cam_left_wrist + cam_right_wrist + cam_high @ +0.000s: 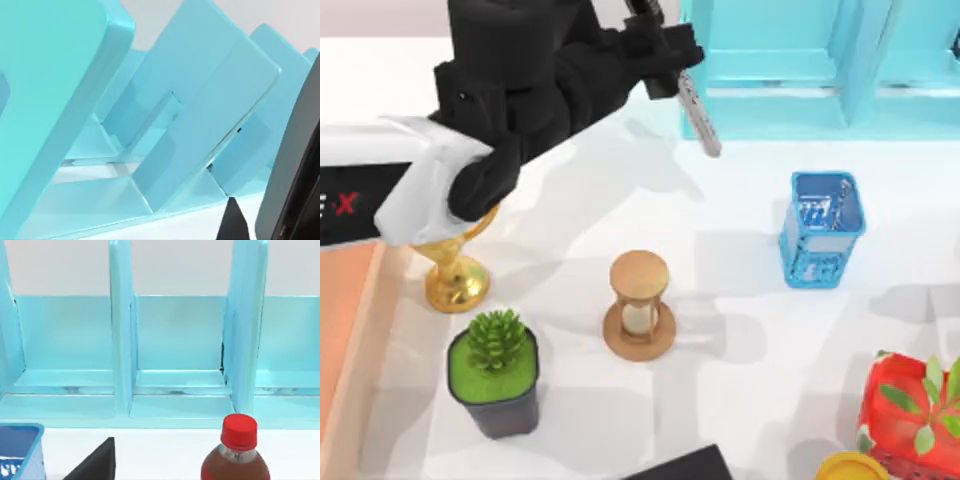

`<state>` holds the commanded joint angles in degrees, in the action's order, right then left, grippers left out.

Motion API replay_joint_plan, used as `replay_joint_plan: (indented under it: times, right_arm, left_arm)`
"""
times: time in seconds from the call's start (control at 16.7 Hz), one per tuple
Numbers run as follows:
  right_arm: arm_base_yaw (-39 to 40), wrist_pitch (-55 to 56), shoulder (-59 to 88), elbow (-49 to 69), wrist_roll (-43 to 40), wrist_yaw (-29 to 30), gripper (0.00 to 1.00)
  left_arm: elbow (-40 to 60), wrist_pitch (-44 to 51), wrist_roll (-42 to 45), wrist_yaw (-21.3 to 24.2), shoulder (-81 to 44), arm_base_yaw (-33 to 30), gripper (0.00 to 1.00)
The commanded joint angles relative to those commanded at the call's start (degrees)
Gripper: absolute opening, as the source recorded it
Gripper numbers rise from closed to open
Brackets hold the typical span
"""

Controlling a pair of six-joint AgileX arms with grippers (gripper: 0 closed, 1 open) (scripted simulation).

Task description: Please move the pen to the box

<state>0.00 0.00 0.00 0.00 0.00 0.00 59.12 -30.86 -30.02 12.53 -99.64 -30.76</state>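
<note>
Bright, even light across the white table [750, 400]; soft grey shadows spread beside the hourglass [640, 305] and the blue basket [822, 230]. Faint glare on the gold trophy base [455, 283]. The left wrist view's turquoise rack [200, 115] appears steeply tilted.

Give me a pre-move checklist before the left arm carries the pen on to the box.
1. Pen held: ok. The left gripper is shut on the pen, which hangs aslant above the table.
2. Pen clear of the light blue divided rack: cannot tell. In the top view the pen overlaps the rack's front left corner; height is unclear.
3. Box ready: ok. The blue mesh box stands upright, opening up, on the right half of the table.
4. Path from pen to box: ok. Bare table lies between them.
5. Hourglass out of the way: ok. It stands well left of the box.
</note>
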Motion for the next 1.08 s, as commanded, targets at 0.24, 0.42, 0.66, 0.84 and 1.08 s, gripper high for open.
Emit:
replay_joint_plan:
  times: [0.24, 0.42, 0.66, 0.84, 1.08]
  right_arm:
    - [0.0, 0.0, 0.0, 0.0, 0.0, 0.0, 1.0]
    - [0.0, 0.0, 0.0, 0.0, 0.0, 0.0, 1.0]
    - [0.0, 0.0, 0.0, 0.0, 0.0, 0.0, 1.0]
    - [0.0, 0.0, 0.0, 0.0, 0.0, 0.0, 1.0]
    - [0.0, 0.0, 0.0, 0.0, 0.0, 0.0, 1.0]
  left_arm:
    - [-0.3, 0.4, 0.1, 0.3, 0.7, 0.4, 0.0]
    - [0.0, -0.3, 0.2, 0.8, 0.4, 0.7, 0.0]
    - [0.2, -8.1, 0.5, 8.9, -0.4, 8.9, 0.0]
    - [0.3, -17.6, 0.6, 21.2, -1.6, 19.7, 0.0]
    - [-0.3, -30.9, 0.5, 44.0, -3.1, 37.1, 0.0]
